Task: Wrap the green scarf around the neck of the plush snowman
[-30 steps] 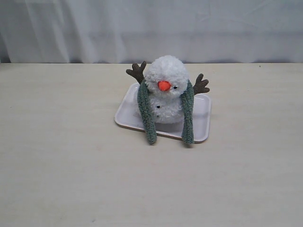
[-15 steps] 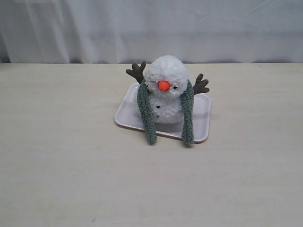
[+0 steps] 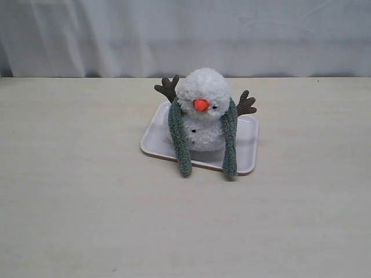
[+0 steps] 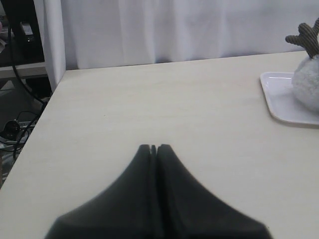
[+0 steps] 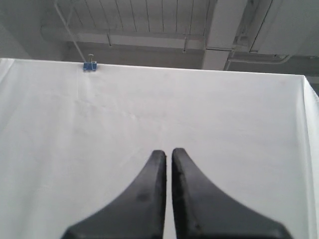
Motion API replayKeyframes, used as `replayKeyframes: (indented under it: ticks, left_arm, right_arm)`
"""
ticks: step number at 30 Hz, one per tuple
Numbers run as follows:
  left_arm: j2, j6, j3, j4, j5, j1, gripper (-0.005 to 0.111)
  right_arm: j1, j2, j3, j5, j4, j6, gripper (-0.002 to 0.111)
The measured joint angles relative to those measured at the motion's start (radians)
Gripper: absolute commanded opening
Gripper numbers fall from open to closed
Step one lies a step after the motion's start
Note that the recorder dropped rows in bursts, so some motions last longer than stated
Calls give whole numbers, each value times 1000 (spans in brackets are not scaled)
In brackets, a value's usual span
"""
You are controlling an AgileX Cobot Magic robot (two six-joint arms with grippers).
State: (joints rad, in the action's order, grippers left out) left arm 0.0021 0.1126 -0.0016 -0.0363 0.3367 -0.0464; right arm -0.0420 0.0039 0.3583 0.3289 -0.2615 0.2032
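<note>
- Currently: green scarf [image 3: 231, 139] passes behind the plush snowman's neck [image 3: 200, 115], with both ends hanging down the front, one on each side, their tips over the lower rim of the white tray [image 3: 152, 136].
- Snowman [image 3: 203, 87] upright on the tray, just above frame centre in the exterior view, on the beige table [image 3: 87, 202].
- Left gripper [image 4: 153, 147]: jaws pressed together, empty, over bare tabletop.
- Right gripper [image 5: 168, 152]: jaws together, empty, facing a white curtain [image 5: 75, 124].

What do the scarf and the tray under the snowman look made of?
The green scarf looks like fuzzy ribbed fabric, matte, with a nubby pile. The tray is probably plastic or melamine: smooth, pale, slight sheen, rounded raised rim.
</note>
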Motion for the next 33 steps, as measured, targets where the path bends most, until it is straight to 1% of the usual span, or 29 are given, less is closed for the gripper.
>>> replayKeyframes:
  ticks: [3,8,25,33]
  left_arm:
    - [0,0,0,0,0,0,0]
    - [0,0,0,0,0,0,0]
    - [0,0,0,0,0,0,0]
    - [0,0,0,0,0,0,0]
  right_arm:
    - [-2,0,0,-27,-45,12,4]
    - [-2,-2,-36,-29,-56,15,4]
    - [-2,0,-338,-34,-47,19,4]
    - [-2,0,-355,-67,-47,19,4]
